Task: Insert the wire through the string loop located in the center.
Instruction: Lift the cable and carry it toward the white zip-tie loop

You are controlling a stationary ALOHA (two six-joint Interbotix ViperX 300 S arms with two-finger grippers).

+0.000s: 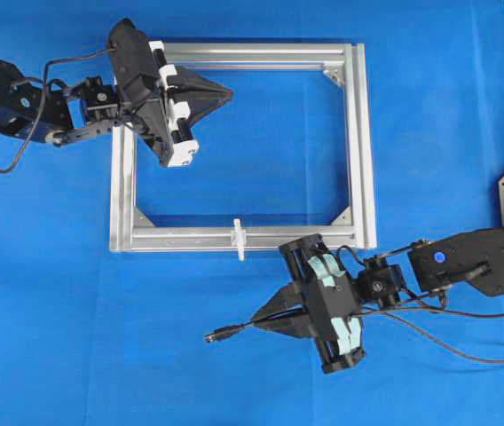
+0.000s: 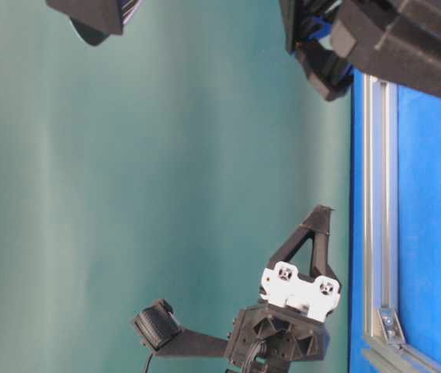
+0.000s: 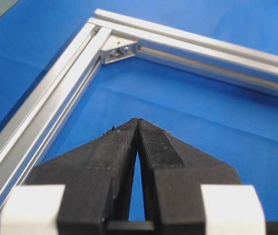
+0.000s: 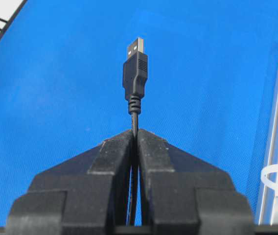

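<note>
Black wire [image 4: 134,73] is pinched in my right gripper [image 4: 134,134], jaws clamped on the cable just behind the plug, metal tip sticking out past the fingertips. From overhead the plug sits over bare blue table [image 1: 57,337], outside the silver frame [image 1: 362,151], below its near bar. String loop [image 1: 239,238] is the small white piece standing on that near bar, up and to the right of the plug, apart from it. My left gripper [image 3: 137,122] has its jaws pressed together on nothing, hanging over the frame's far left corner, tips pointing into the open middle.
</note>
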